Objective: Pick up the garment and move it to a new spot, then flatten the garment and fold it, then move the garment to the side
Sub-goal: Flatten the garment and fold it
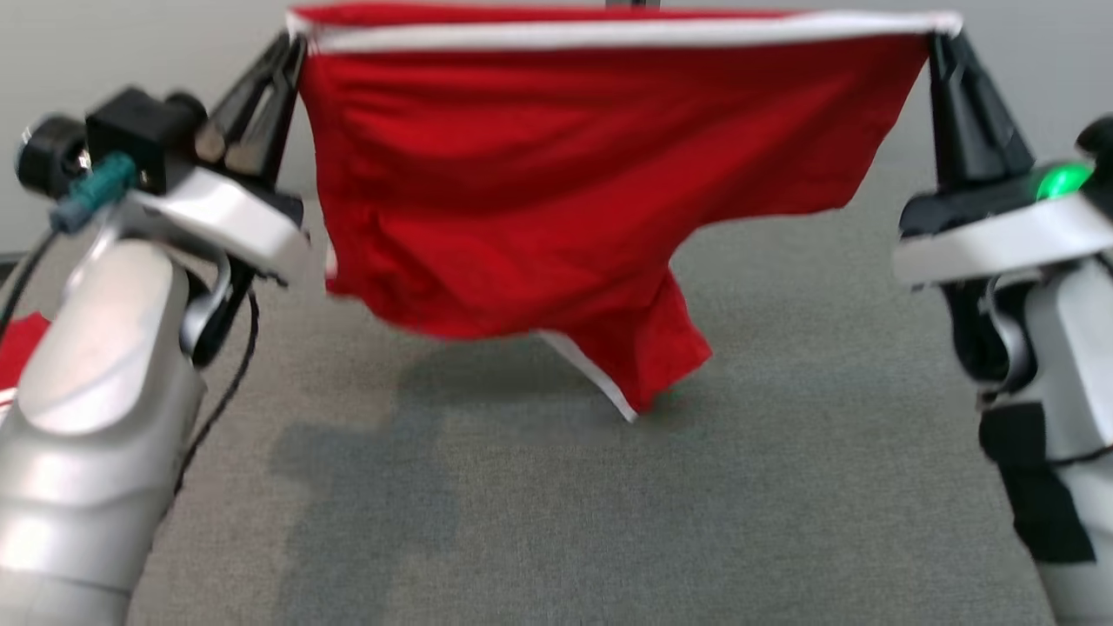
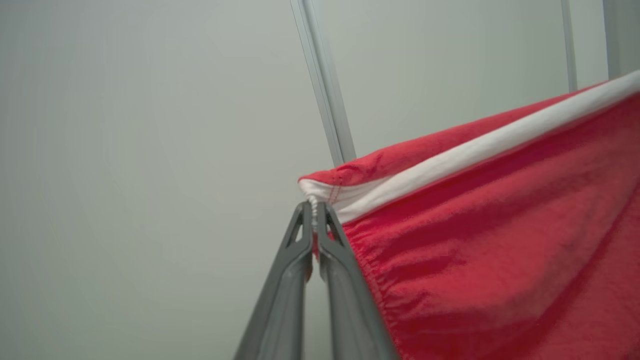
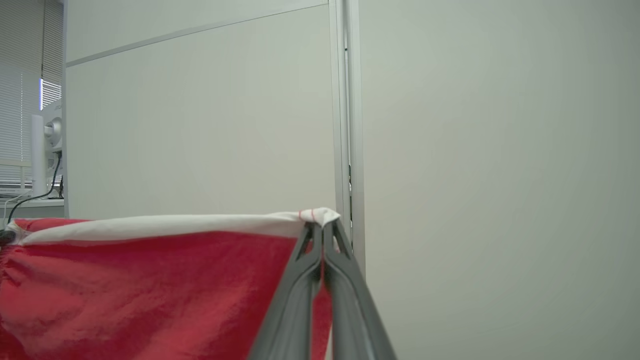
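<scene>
The garment [image 1: 556, 191] is red cloth with a white band along its top edge, stretched taut in the air between both grippers above the grey table [image 1: 783, 487]. My left gripper [image 1: 294, 42] is shut on its upper left corner, and my right gripper [image 1: 937, 35] is shut on its upper right corner. One red flap with white trim hangs lowest, its tip near the table surface. In the left wrist view my left gripper [image 2: 314, 206] pinches the white band of the garment [image 2: 490, 260]. In the right wrist view my right gripper [image 3: 320, 226] clamps the garment [image 3: 150, 285] at its band.
More red cloth [image 1: 17, 352] lies at the table's left edge behind my left forearm. A pale partition wall [image 3: 200, 125] with a metal post [image 3: 345, 125] stands beyond the table. A monitor [image 3: 47, 145] sits far off to one side.
</scene>
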Tool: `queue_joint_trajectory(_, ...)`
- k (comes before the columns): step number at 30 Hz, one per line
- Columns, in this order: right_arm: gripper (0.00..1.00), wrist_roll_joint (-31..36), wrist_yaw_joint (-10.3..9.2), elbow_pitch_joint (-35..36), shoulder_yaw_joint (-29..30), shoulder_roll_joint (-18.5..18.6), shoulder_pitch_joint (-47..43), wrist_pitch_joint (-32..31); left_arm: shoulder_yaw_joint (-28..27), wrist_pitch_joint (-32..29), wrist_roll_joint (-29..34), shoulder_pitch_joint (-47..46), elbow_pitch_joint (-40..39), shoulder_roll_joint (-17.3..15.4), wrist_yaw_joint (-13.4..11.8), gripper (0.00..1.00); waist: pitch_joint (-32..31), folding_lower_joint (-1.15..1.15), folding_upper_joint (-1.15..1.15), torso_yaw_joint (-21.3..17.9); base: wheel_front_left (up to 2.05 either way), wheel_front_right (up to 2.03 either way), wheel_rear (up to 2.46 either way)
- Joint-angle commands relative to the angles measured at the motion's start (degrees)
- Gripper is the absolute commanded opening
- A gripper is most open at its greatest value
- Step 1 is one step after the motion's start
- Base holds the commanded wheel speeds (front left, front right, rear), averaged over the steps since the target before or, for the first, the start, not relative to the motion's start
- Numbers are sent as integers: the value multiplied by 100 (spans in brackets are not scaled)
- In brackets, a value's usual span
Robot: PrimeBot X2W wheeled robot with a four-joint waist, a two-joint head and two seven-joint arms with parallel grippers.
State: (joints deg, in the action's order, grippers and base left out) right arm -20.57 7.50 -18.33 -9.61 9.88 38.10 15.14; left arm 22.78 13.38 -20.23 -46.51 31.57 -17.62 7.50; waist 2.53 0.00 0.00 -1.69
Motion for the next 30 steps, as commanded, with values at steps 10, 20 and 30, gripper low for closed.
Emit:
queue_joint_trajectory(10,0,232,-1,-824,-97,308,2213,0,210,59,201,-2140,821,105,-64,0,1712,0,0,216,0,0,0)
queue_joint_trajectory(20,0,1040,-1,-1221,366,437,4080,0,-26,183,669,-3691,694,258,-179,0,2682,0,0,316,0,0,0)
queue_joint_trajectory(30,0,826,-1,-838,-34,569,2819,0,-668,176,456,-1968,539,611,-102,0,2861,0,0,224,0,0,0)
